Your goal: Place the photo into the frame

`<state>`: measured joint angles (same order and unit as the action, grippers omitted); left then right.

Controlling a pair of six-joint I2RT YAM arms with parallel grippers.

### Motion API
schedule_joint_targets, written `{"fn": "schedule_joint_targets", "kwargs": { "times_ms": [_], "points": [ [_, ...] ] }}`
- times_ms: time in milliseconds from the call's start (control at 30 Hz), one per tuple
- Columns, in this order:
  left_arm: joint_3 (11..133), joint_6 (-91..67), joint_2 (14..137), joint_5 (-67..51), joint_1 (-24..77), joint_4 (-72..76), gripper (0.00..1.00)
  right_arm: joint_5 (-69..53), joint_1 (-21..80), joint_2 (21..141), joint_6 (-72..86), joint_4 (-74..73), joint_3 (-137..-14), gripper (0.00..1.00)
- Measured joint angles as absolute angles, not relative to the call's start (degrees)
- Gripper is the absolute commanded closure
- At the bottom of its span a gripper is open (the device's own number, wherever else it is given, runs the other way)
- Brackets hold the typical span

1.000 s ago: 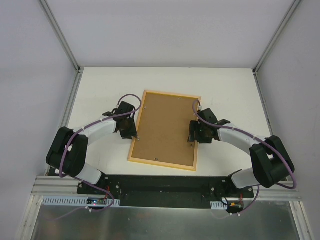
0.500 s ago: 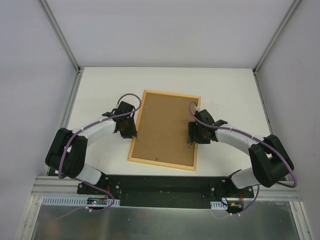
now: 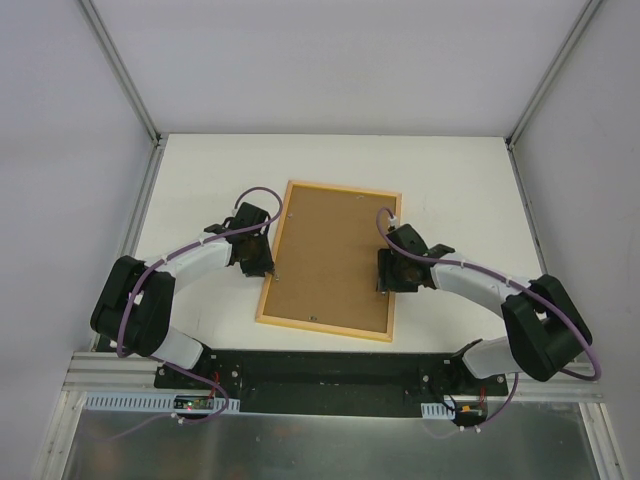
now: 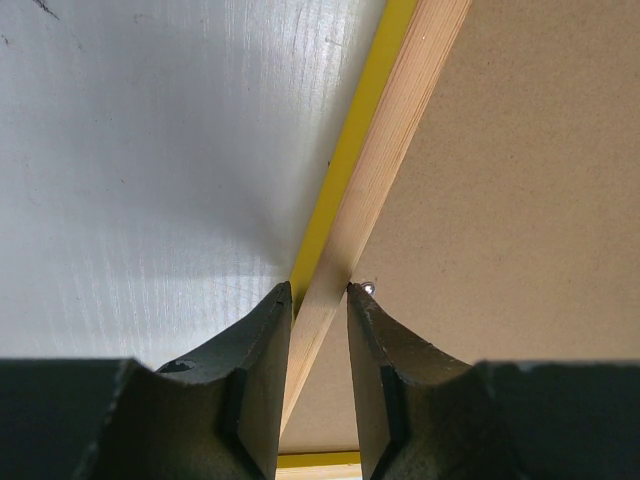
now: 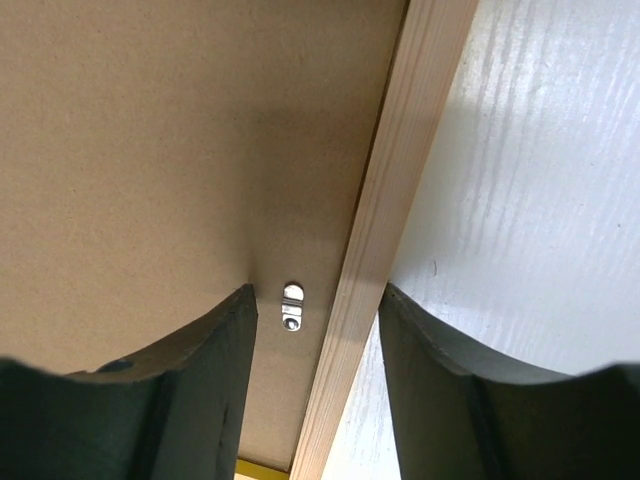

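White grained desk (image 3: 460, 190), grey walls (image 3: 330, 70). Face down lies the frame (image 3: 345, 187): pale wood rim, matte brown board (image 3: 330, 250). The left claw (image 4: 320, 295) pinches its rail; the right claw (image 5: 318, 300) straddles the opposite one, gaping.

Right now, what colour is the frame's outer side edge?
Bright yellow on the frame, clearest in the left wrist view.

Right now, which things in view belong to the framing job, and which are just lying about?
Job: the frame, face down; left gripper, pinching its left rail; right gripper, open astride its right rail; the photo is not in view.
Just there: backing board seated in the frame; metal tab on it; white table.
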<state>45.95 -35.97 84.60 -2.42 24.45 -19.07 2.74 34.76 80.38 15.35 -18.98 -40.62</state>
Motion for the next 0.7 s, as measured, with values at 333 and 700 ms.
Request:
{"fn": "schedule_joint_targets", "kwargs": {
  "times_ms": [333,700],
  "points": [
    [45.95,-36.05,84.62,-2.33,24.45,-19.07,0.72,4.16,34.81,79.85,16.1,-19.77,-40.53,0.72],
    [45.95,-36.05,84.73,-1.37,24.45,-19.14,0.71,5.19,34.76,79.31,16.32,-20.12,-40.45,0.99]
  ]
}}
